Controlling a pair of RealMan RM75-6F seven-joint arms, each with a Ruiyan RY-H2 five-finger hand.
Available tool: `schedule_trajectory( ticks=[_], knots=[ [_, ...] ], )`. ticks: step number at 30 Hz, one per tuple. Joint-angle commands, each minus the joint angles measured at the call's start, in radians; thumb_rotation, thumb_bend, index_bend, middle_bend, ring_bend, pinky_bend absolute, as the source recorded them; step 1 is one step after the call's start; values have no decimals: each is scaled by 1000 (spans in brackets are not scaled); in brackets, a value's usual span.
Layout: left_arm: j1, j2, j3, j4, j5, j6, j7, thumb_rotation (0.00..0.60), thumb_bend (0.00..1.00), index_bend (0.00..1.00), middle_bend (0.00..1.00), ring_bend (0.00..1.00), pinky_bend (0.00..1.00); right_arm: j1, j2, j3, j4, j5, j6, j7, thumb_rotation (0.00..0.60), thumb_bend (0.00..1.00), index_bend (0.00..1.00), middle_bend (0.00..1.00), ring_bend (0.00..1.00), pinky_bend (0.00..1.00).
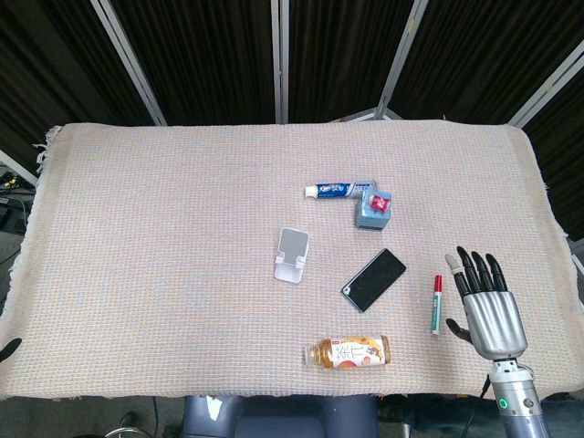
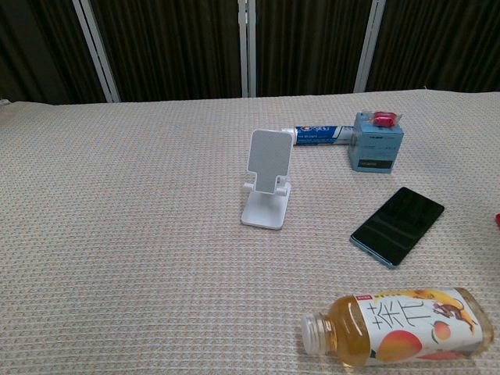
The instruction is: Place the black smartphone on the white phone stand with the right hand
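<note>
Head view: right hand [image 1: 488, 306] empty, fingers spread; black smartphone [image 1: 374, 279] flat on cloth, well left of hand.

Printed matter legible in the two views. We find large dark Chinese characters on the label of the tea bottle [image 2: 398, 328], which lies on its side to the left of the right hand [image 1: 488, 306]; we cannot read them with confidence, and beside them the label shows pictured fruit. The toothpaste tube [image 2: 319, 133], farther from the hand, carries white lettering on blue that we cannot resolve into a brand. The small blue box [image 2: 376, 141] touching its end bears fine print, too small to read.
</note>
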Motion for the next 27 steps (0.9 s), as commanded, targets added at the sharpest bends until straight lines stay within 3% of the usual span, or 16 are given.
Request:
schedule_trajectory(
  ticks=[1,7,12,22,27],
  knots=[
    [2,-2,2,3,1,1,-1,600,0,0,0,0,0,-2,3,-2,-6,-5,5,8,600,0,0,0,0,0],
    [9,-2,3,7,1,7,-8,600,0,0,0,0,0,-3,11,-14,-19,-21,7,16,600,0,0,0,0,0],
    [8,-4,1,10,-1,5,-7,600,0,0,0,0,0,48,20,-19,-13,-31,-79,59,600,0,0,0,0,0],
    [-26,-11,-19,-4,-35,-49,30,600,0,0,0,0,0,370,5,-37,268,-210,-472,381,600,0,32,0,0,0],
    [-42,-26,-26,-16,-64,-81,82,600,0,0,0,0,0,484,-42,-59,430,-310,-544,435,600,0,43,7,0,1]
  ],
)
